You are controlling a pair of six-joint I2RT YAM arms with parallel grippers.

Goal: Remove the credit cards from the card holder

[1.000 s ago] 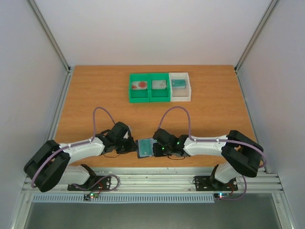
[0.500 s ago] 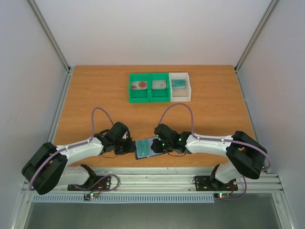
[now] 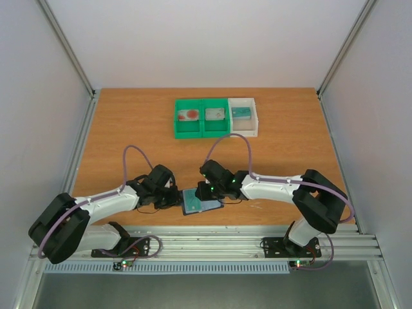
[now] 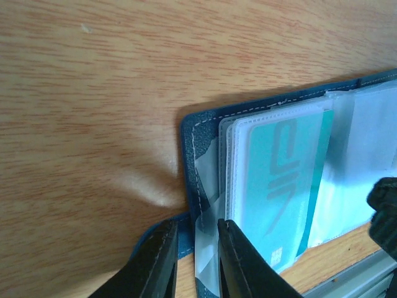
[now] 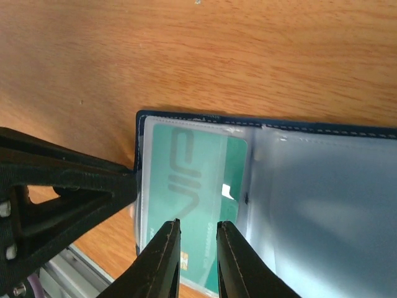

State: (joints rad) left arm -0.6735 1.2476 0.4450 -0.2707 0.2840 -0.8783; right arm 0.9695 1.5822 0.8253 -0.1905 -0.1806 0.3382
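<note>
The left gripper (image 4: pixel 193 266) has its two black fingers (image 4: pixel 155 267) nearly together. They look clamped on the edge of the flat dark blue folding card holder (image 4: pixel 188 155) — a strip of its stitched rim and a flap of clear plastic sleeve (image 4: pixel 206 245) sit in the narrow gap. The right gripper (image 5: pixel 197 257) shows only a slim gap too. Its fingers (image 5: pixel 162 261) hang over one end of the teal rectangular card (image 5: pixel 192 180), which lies inside a clear sleeve on one panel of the holder. Whether those tips pinch the card, press on it or merely hover, we cannot tell.

From above, we see both arms reaching low and inward from their bases, forearms close to level. Their wrists meet over the holder, which lies open on the brown wooden table (image 3: pixel 129 129) near its front edge, between the two grippers.

The holder's other panel is frosted plastic, and we cannot read what its sleeves contain. In the left wrist view the right gripper is cut off to a black lump at the frame edge. At the far end stand two green plastic bins (image 3: pixel 201 134) and a white plastic bin (image 3: pixel 243 133), each holding a small card — too small to make out beyond a red blotch on the leftmost one (image 3: pixel 188 115).
</note>
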